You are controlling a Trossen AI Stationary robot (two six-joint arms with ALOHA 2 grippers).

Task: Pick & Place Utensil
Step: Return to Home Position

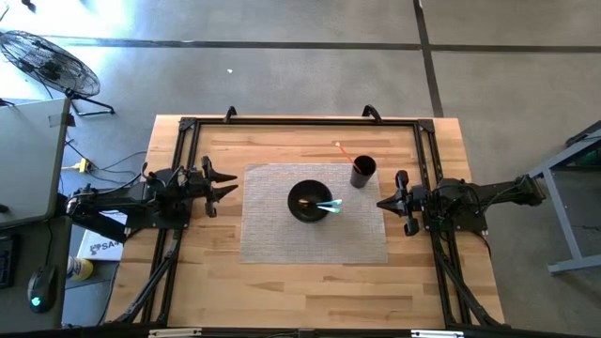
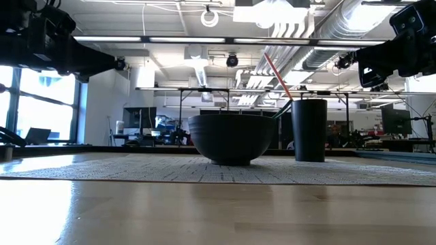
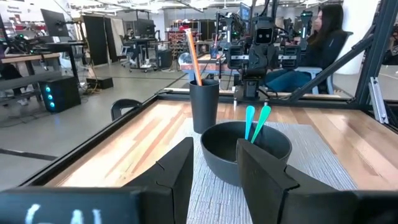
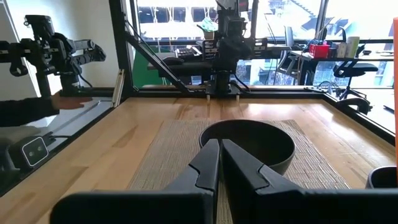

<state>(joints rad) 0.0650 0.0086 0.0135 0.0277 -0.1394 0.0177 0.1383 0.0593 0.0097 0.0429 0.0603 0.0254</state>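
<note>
A black bowl [image 1: 305, 200] [image 2: 231, 136] sits in the middle of a grey woven placemat [image 1: 282, 235]. Two teal utensils [image 1: 329, 206] [image 3: 256, 121] stand inside it, leaning on the rim toward the table's right. A black cup [image 1: 363, 170] [image 2: 308, 129] [image 3: 204, 106] stands at the mat's far right, with an orange utensil [image 1: 343, 150] [image 3: 193, 53] sticking out of it. My left gripper [image 1: 230, 184] [image 3: 214, 146] hovers open at the mat's left edge, facing the bowl. My right gripper [image 1: 380, 203] [image 4: 219, 144] hovers shut at the mat's right edge, just near of the cup.
A black frame [image 1: 188, 127] runs along the table's left, far and right sides. Bare wood lies near of the mat [image 1: 310, 291]. Beyond the table, a person [image 3: 323, 37] sits behind the right arm and a sleeve and hand [image 4: 43, 109] show beside the table's near edge.
</note>
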